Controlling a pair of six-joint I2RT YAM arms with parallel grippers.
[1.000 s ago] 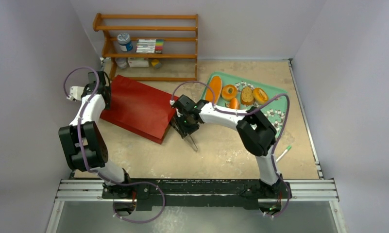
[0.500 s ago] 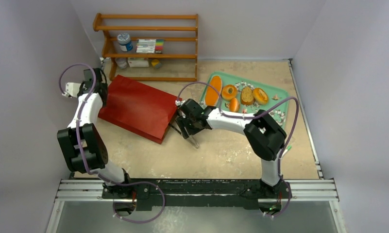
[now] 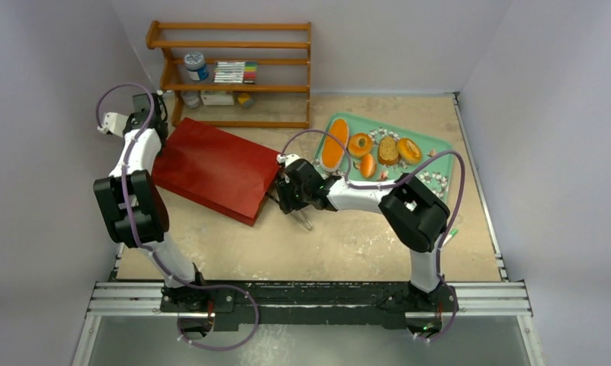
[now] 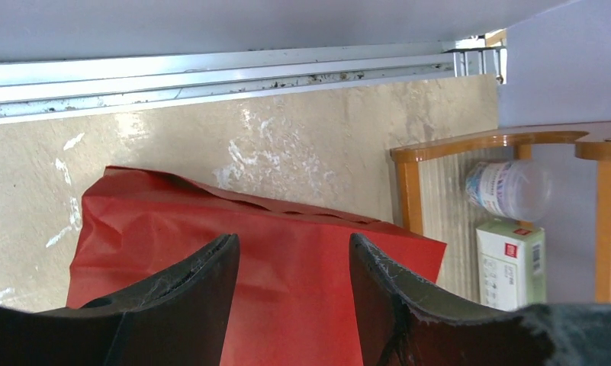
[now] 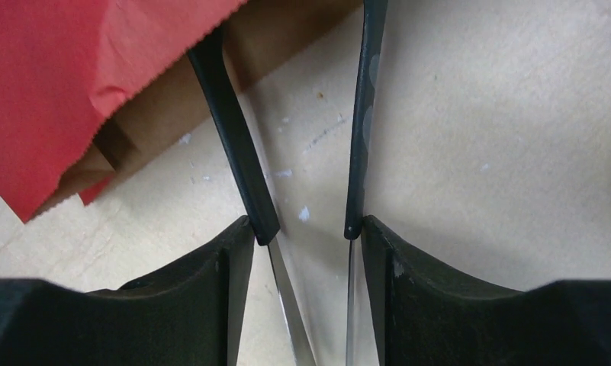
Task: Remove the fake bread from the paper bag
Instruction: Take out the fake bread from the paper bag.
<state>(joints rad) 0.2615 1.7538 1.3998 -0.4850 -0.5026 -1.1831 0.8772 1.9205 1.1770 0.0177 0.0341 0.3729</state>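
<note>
The red paper bag (image 3: pixel 210 168) lies on its side with its mouth to the right. At its far left end my left gripper (image 3: pixel 151 128) is part open above the bag (image 4: pixel 287 305), red paper showing below between its fingers (image 4: pixel 188 282). My right gripper (image 3: pixel 293 197) is shut on metal tongs (image 5: pixel 233 152), one black tong tip inside the brown mouth of the bag (image 5: pixel 157 114). No bread shows in the mouth. The fake bread sits on the green tray (image 3: pixel 432 142): a long loaf (image 3: pixel 334 145), a bun (image 3: pixel 360 143), a slice (image 3: pixel 388 150) and others.
A wooden shelf (image 3: pixel 233 72) with a jar, markers and boxes stands at the back left, close to the left gripper; it also shows in the left wrist view (image 4: pixel 500 141). A green pen (image 3: pixel 445 240) lies near the right edge.
The left gripper has moved up and to the left. The right arm has moved little, keeping the tongs at the bag's mouth.
</note>
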